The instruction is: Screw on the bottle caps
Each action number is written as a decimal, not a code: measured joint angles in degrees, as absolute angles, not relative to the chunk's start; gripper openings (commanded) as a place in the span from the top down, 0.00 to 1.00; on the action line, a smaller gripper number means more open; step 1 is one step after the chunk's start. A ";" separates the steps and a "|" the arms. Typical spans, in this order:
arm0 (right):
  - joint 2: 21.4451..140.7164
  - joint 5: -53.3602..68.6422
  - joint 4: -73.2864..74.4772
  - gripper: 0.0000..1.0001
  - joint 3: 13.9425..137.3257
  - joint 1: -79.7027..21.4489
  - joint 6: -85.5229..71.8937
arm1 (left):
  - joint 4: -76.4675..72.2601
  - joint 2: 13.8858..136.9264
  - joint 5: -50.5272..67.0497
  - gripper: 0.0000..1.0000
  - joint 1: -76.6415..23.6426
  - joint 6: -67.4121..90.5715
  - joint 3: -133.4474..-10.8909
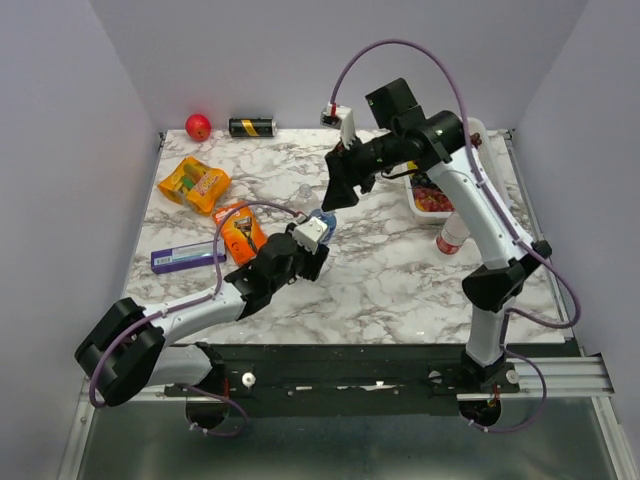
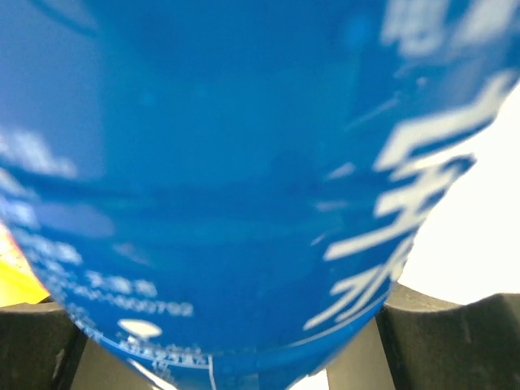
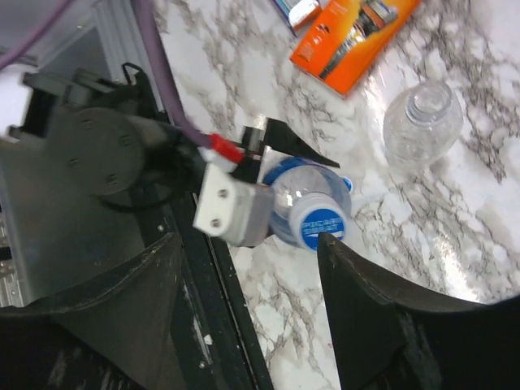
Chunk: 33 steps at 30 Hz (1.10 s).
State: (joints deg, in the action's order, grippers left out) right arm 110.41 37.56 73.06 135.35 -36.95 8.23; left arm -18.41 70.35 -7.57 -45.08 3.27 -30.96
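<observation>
Near the middle of a marble table, the left gripper [image 1: 316, 250] is clamped around the blue-labelled bottle [image 2: 244, 179]. Its label fills the left wrist view, with a dark finger on either side at the bottom. The bottle stands roughly upright, its long axis running up toward the right gripper [image 1: 336, 198], which hangs just above it, at about 1 o'clock from it in the top view.

The right jaws stand wide apart and hold nothing. In the right wrist view, a white cap with blue on top sits on the bottle's neck. It shows between the two spread fingers, closer to the one at 5 o'clock, and appears to touch neither. Whether the cap is screwed fully tight cannot be told.

The right arm is the nearer one for turning it. The jaws would likely need to centre over the cap, then come straight down along the bottle's axis.

An uncapped plain bottle [image 3: 422, 122] stands near, at 2 o'clock from the cap. A red-labelled bottle [image 1: 452, 236] stands well apart, at 3 o'clock in the top view.
</observation>
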 measured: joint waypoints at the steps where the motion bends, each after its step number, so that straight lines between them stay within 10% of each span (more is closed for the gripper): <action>1: 108.95 38.81 72.97 0.25 135.00 -36.77 9.19 | -18.00 70.59 -6.52 1.00 -45.06 3.18 -30.96; 14: 75.83 46.17 70.32 0.24 96.33 -37.93 64.36 | -4.62 61.49 21.34 1.00 -43.94 -16.60 -31.09; 33: 75.96 44.49 73.47 0.45 91.48 -44.71 93.17 | 2.35 61.08 28.21 1.00 -43.94 -24.21 -34.00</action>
